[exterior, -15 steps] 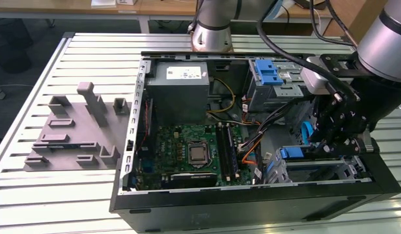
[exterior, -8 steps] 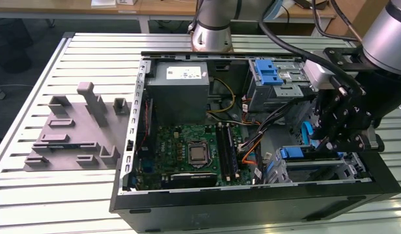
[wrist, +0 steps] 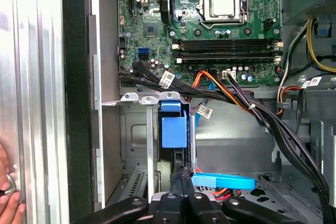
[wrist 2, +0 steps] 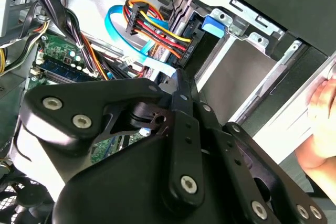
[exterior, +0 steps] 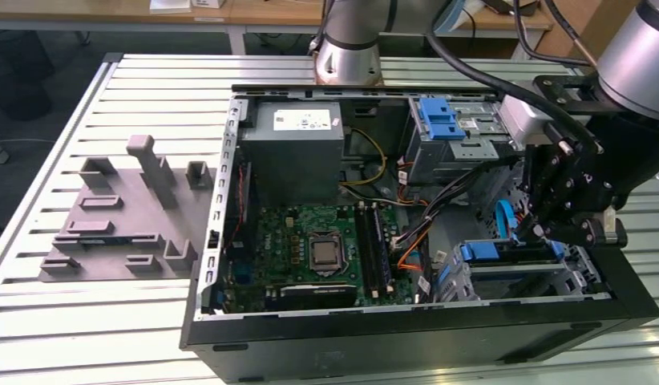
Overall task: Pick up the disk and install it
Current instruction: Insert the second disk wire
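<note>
- Black gripper (exterior: 551,228) linkage sits closest to the lens in both wrist views; in the first wrist view its fingers (wrist: 181,182) are pressed together with nothing between them, just over the slot of the drive cage (wrist: 137,135).
- Open computer case (exterior: 217,241) lies on its side on the slatted metal table (exterior: 51,136); everything below is placed relative to this case.
- Inside the case, at the corner under the gripper, the disk (exterior: 511,252) sits in the drive cage, seen by its blue carrier bracket and tab.
- Beside that cage, a light-blue flat cable (wrist: 223,182) and a bundle of red, orange and yellow wires (wrist 2: 152,27) run toward the disk's end.
- Inside the case, the green motherboard (exterior: 308,249) covers the floor, with the grey power-supply box (exterior: 297,152) at the far end.
- Another blue-handled bay (exterior: 442,120) sits in the case's far corner.
- Outside the case, a grey moulded fixture (exterior: 121,212) rests on the table.
- A hand (wrist: 8,198) touches the table edge beside the case.
</note>
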`<state>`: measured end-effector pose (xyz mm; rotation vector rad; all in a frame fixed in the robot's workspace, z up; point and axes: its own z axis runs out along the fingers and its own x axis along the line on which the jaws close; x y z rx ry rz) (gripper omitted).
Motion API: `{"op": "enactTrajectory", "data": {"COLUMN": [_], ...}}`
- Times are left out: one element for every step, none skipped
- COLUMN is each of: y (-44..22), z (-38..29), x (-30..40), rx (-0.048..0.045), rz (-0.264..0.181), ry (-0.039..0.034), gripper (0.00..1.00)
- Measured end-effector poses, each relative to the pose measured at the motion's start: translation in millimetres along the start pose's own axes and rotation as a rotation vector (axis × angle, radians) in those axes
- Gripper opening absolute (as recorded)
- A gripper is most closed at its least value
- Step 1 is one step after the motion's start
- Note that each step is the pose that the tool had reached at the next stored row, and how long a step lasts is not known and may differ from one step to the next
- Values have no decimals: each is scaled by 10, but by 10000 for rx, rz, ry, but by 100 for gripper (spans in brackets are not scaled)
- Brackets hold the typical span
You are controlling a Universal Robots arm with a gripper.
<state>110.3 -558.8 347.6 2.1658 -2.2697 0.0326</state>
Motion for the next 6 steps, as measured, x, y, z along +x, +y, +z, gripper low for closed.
{"op": "enactTrajectory", "data": {"y": [0,0,0,0,0,0], "z": [0,0,0,0,0,0], "x": [0,0,0,0,0,0], "rx": [0,0,-1,-1,-2,-2], "rz": [0,0,0,-1,0,0], "ry": [0,1,0,0,0,0], "gripper": [11,11,11,11,11,11]}}
